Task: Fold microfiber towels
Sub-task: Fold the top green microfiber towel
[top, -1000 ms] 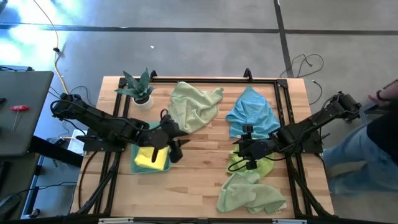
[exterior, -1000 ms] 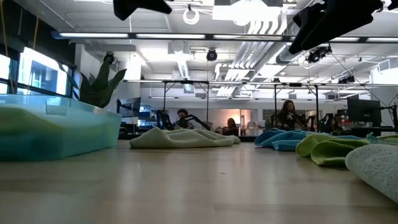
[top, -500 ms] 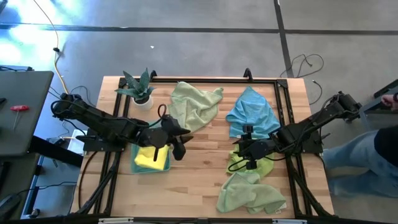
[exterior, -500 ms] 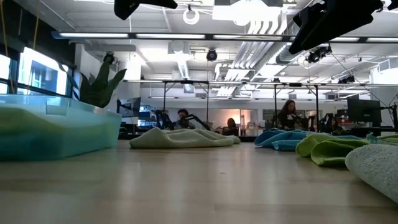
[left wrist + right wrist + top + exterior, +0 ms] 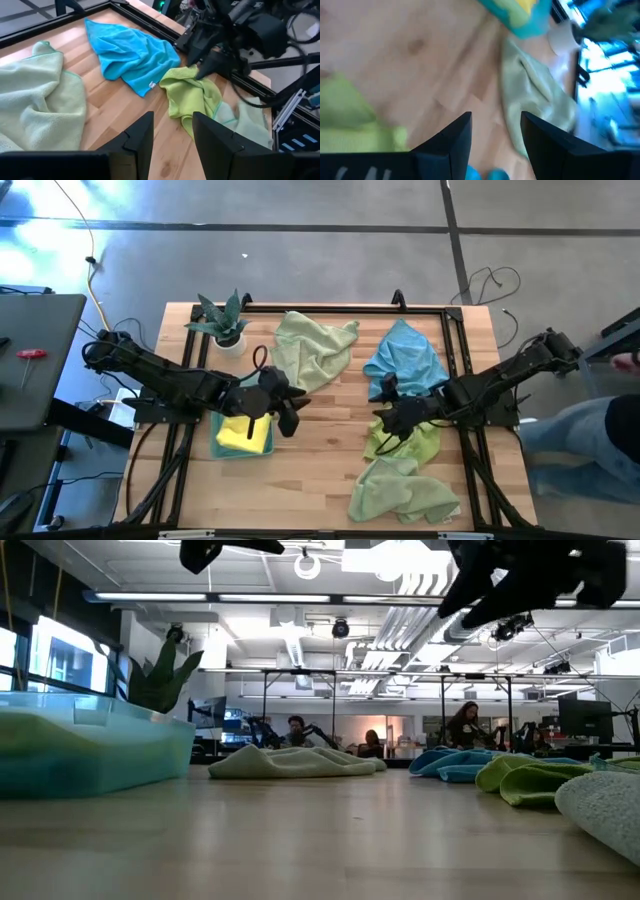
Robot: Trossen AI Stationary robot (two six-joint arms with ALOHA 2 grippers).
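Writing of any readable kind is hard to find here; a small white tag on the hem of the crumpled sky-blue microfibre towel (image 5: 131,52) carries nothing legible. That towel lies on the far right part of the wooden slatted table (image 5: 320,450), well apart from a rumpled pale green microfibre towel (image 5: 312,348) at the far middle. A bright lime-green cloth (image 5: 189,95) sits just in front of the blue one, and another pale green towel (image 5: 402,492) is bunched at the near right edge. The left gripper (image 5: 288,408) reaches in high from the left, poised above bare wood beside a teal bin (image 5: 243,435) holding a folded yellow cloth (image 5: 243,432), its fingers parted and empty. The right gripper (image 5: 385,418) stretches in from the right, seemingly just over the lime cloth, fingers apart with nothing between them.
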